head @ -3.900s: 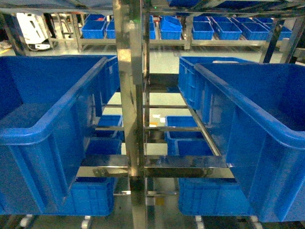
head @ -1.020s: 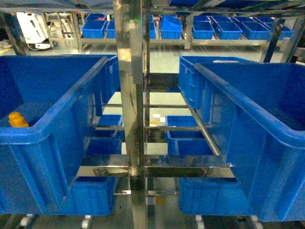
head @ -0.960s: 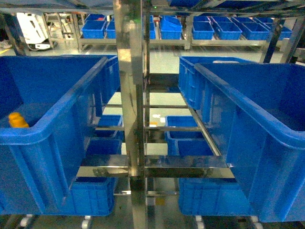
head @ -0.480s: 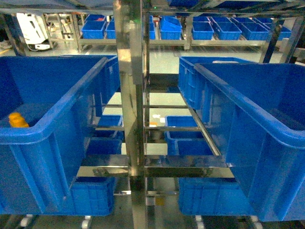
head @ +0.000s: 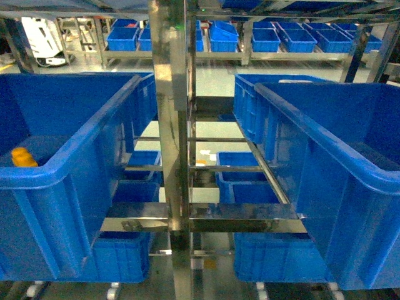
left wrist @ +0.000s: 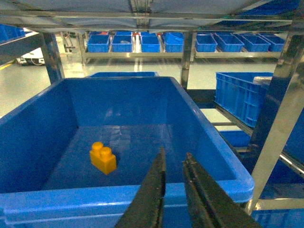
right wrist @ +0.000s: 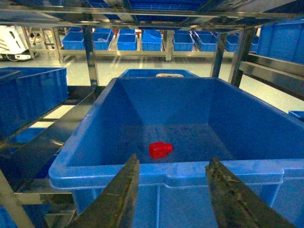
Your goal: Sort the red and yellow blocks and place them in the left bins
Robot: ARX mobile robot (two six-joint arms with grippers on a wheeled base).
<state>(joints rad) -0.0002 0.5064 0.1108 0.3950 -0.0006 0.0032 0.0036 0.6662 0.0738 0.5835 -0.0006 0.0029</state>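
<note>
A yellow block (left wrist: 103,158) with two studs lies on the floor of the large blue left bin (left wrist: 118,194); the head view shows it low in that bin's near left corner (head: 24,157). My left gripper (left wrist: 174,154) hangs over the bin's near rim, to the right of the block, its jaws a narrow gap apart with nothing between them. A red block (right wrist: 160,149) lies on its side in the big blue crate on the right (right wrist: 190,168). My right gripper (right wrist: 173,159) stands partly open before that crate's near rim, empty. Neither gripper shows in the head view.
A steel rack post (head: 170,125) stands between the left bin (head: 75,156) and the right crate (head: 325,150). Smaller blue crates (head: 240,178) sit on lower shelves behind it. Rows of blue crates (head: 269,37) line the far racks.
The yellow block, absent from the left bin 3.9 s ago, lay there by one second ago. It has not moved since.
</note>
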